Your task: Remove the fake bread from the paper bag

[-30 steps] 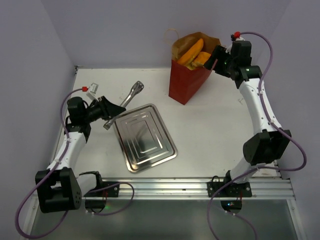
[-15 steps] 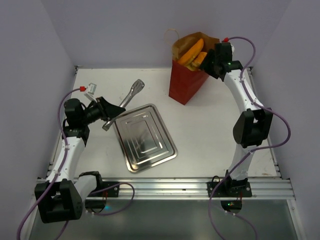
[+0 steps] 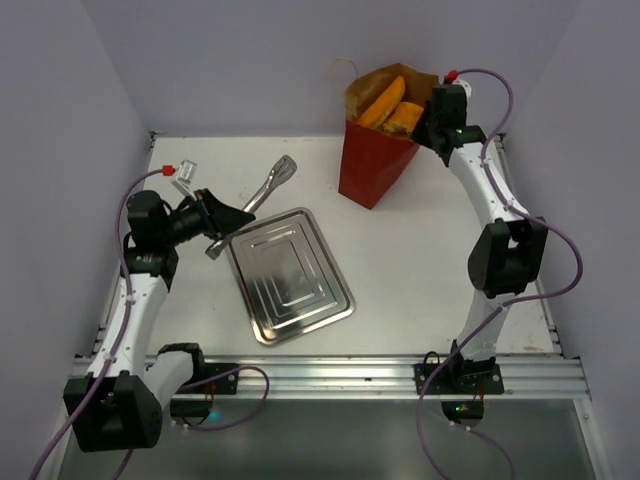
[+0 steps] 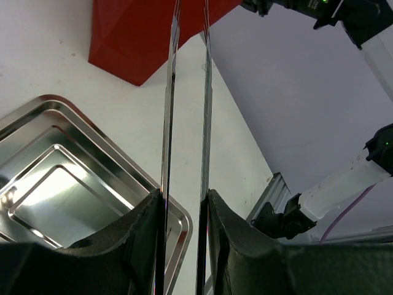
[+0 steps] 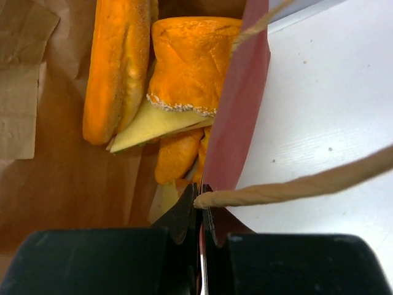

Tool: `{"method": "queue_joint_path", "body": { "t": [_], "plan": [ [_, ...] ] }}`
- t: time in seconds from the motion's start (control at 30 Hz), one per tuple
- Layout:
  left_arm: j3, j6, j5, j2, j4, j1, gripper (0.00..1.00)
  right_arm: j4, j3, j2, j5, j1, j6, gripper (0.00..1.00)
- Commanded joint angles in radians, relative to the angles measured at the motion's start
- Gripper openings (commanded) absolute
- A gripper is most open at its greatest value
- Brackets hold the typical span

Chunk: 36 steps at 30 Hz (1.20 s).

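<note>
While the paper bag (image 3: 372, 165) stands upright at the far side of the table (image 3: 430, 260), the right gripper (image 3: 427, 120) sits at its right-hand rim. Right wrist view: the jaws are almost fully closed and pinch the dark red bag wall at its top edge. A tan string handle (image 5: 288, 187) crosses right at the fingertips.

The fake bread (image 3: 388, 100) is all inside the bag, with pieces showing through the open top. From the right wrist:
- The long baguette (image 5: 116, 74) leans on the brown inner wall.
- A chunky orange loaf (image 5: 190, 61) sits just beside it.
- A pale yellow wedge (image 5: 150, 126) is tucked under both.
- One more orange piece lies lower down; its kind cannot be told.

The left gripper (image 3: 220, 228) is over the left part of the table, clamped on the handle end of a pair of metal tongs (image 3: 268, 185). Left wrist view: both tong arms run out between the fingers with a narrow gap between them. The tips point toward the bag and are well apart from it. Whether the tips rest on the table cannot be told.

A silver tray (image 3: 290, 275) lies flat between the two arms, just beside the left gripper.
</note>
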<state>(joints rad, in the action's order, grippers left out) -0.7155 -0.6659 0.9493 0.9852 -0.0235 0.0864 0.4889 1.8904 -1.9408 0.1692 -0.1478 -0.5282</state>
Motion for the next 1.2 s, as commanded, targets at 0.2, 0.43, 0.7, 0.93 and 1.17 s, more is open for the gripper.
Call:
{"method": "queue_joint_path", "body": {
  "t": [0.2,0.43,0.7,0.93,1.17],
  "plan": [
    [-0.18,0.002,-0.01,-0.039,0.076,-0.095,0.37,-0.237,-0.131,0.255,-0.103,0.03,0.499,0.0],
    [-0.257,-0.004,-0.033,-0.007,0.12,-0.187,0.37,-0.266,-0.295,0.425,-0.165,0.039,0.769,0.0],
    [-0.254,-0.026,-0.067,0.024,0.129,-0.247,0.37,-0.22,-0.389,0.509,-0.234,0.037,0.965,0.0],
    [-0.202,-0.037,-0.165,0.063,0.126,-0.384,0.36,-0.265,-0.551,0.569,-0.252,0.037,0.915,0.0],
    [-0.141,-0.084,-0.277,0.096,0.116,-0.54,0.36,-0.286,-0.603,0.579,-0.255,0.037,0.837,0.0]
  ]
}}
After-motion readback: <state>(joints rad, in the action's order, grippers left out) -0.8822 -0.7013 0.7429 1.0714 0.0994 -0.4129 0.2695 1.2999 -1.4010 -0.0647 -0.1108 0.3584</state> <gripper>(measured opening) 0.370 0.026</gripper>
